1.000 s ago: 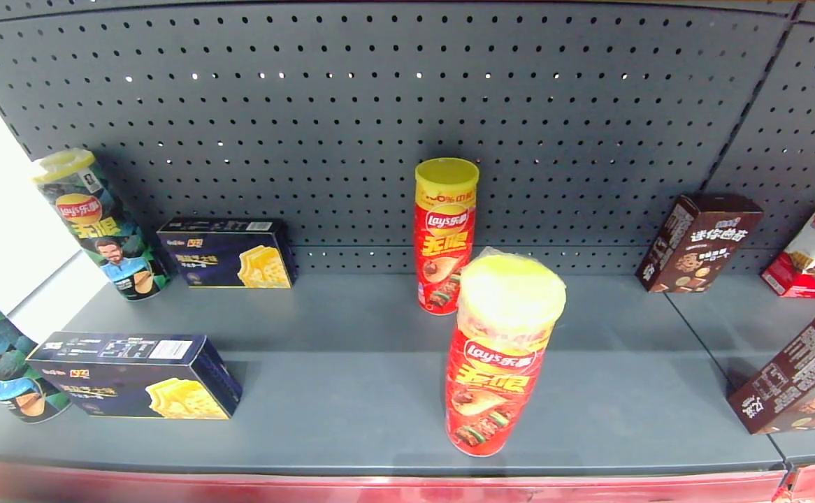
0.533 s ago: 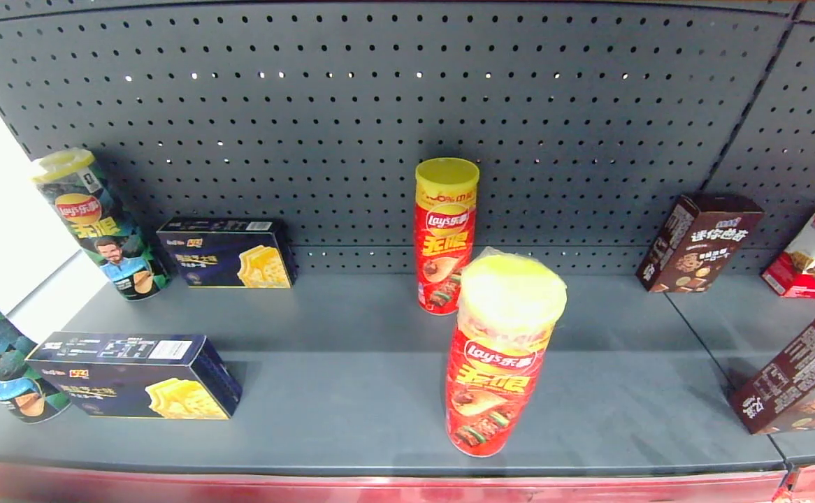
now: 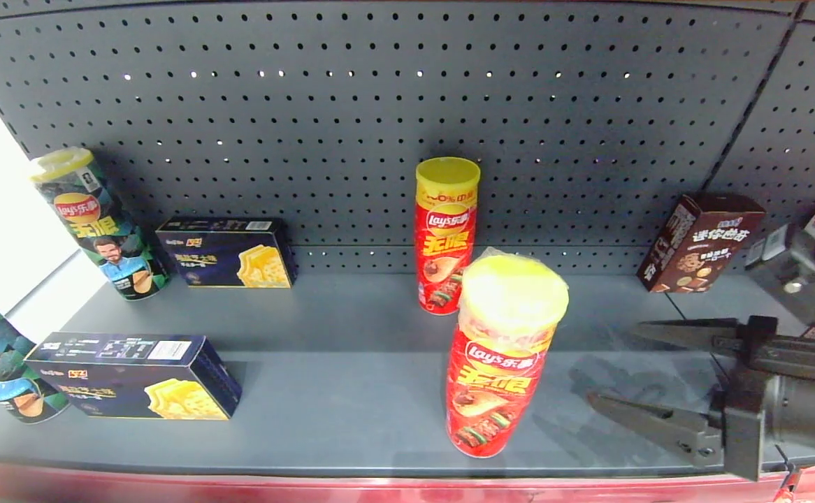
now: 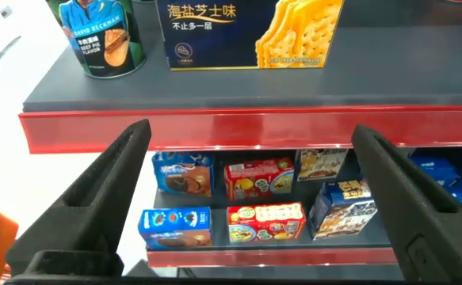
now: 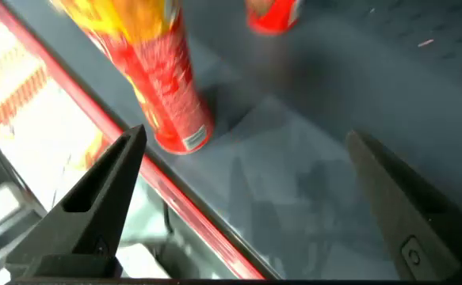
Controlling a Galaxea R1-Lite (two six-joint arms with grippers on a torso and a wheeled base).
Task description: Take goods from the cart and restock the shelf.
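Observation:
Two red chip cans with yellow lids stand upright on the grey shelf [image 3: 351,384]: one near the front edge [image 3: 504,363], one at the back [image 3: 446,234]. My right gripper [image 3: 614,363] is open just right of the front can, low over the shelf, with nothing between its fingers. From the right wrist, the front can [image 5: 171,87] stands beyond one finger and the back can [image 5: 274,16] farther off, with my right gripper [image 5: 245,136] over bare shelf. My left gripper [image 4: 250,131] is open and empty, below and in front of the shelf's red front lip [image 4: 215,127].
Green chip cans [image 3: 96,223] and navy cracker boxes [image 3: 229,251] fill the shelf's left side. A brown cookie box [image 3: 701,241] stands at the back right. A pegboard wall [image 3: 351,105] closes the back. Lower shelves hold small boxes [image 4: 258,178].
My right gripper has come into the head view from the right, open, and now hides the front-right brown box. The cans and boxes have not moved.

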